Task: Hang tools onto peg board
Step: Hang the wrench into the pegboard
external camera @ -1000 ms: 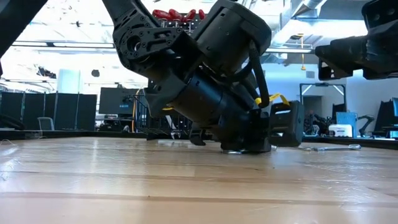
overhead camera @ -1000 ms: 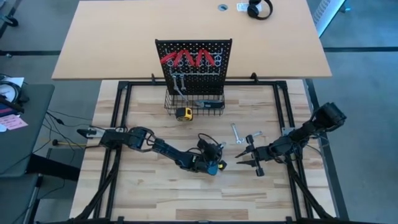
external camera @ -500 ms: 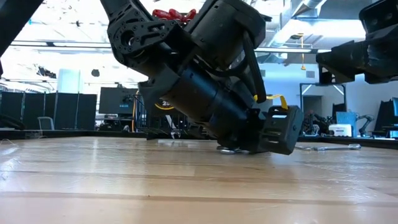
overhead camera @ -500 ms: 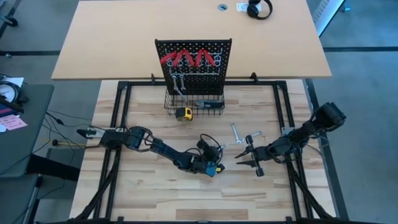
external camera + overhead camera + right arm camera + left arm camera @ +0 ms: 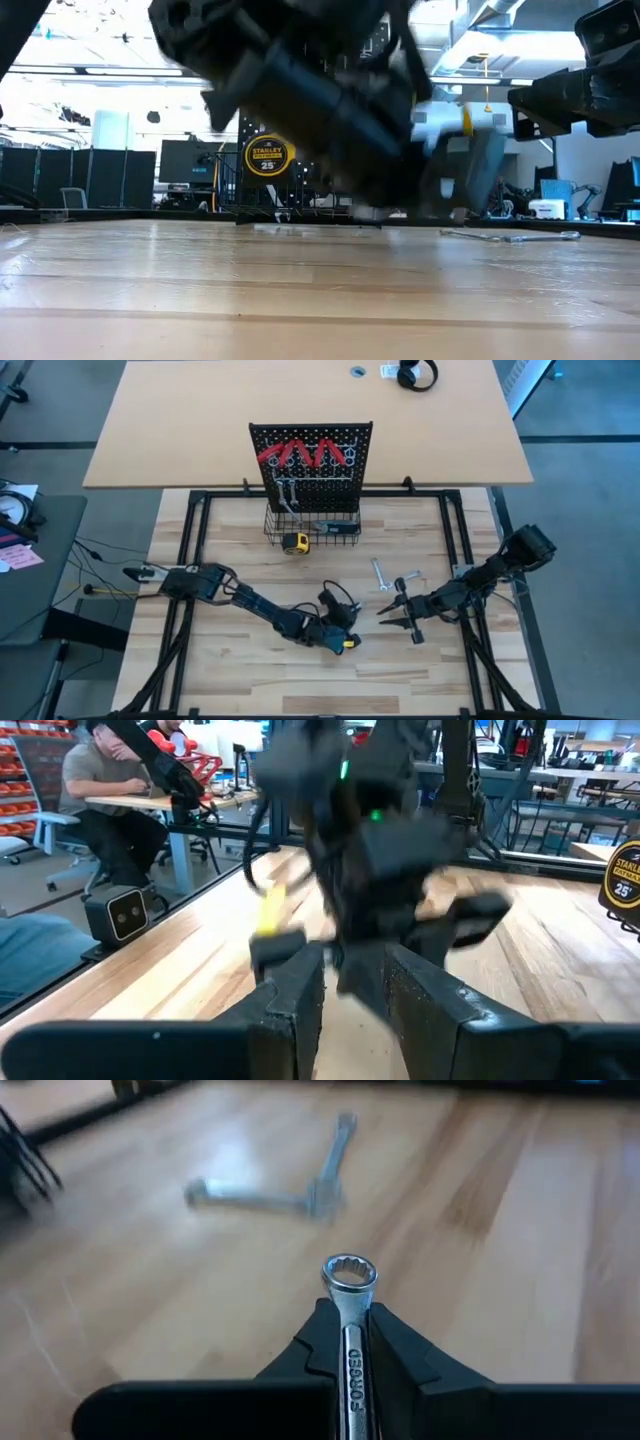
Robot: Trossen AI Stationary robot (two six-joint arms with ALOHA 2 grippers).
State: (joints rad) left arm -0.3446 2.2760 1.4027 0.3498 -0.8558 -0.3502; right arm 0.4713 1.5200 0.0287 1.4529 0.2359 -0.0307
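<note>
In the high view the left pincer [image 5: 343,641] sits low in the middle of the frame, over the wooden table [image 5: 240,680]. Its wrist view shows the two dark fingers [image 5: 310,1350] pressed together on a slim silver wrench [image 5: 350,1315], whose ring end sticks out past the fingertips and whose shaft reads "FORGED". Two more wrenches [image 5: 290,1185] lie crossed on the table beyond it, in the upper middle of that frame; in the high view the same pair [image 5: 393,577] lies right of centre, between the two arms.

The right pincer [image 5: 392,614] hangs just right of centre in the high view, near the loose wrenches, with its fingers [image 5: 290,990] standing apart and nothing between them.

The peg board [image 5: 312,465] stands upright in the upper middle of the high view. Red-handled pliers [image 5: 300,454] hang across its top, and silver wrenches [image 5: 287,495] hang lower on its left side. A black wire basket [image 5: 312,526] is at its base, and a yellow tape measure [image 5: 295,543] hangs on its front.

In the right wrist view a seated person [image 5: 105,780] shows in the upper left, beyond the table.
</note>
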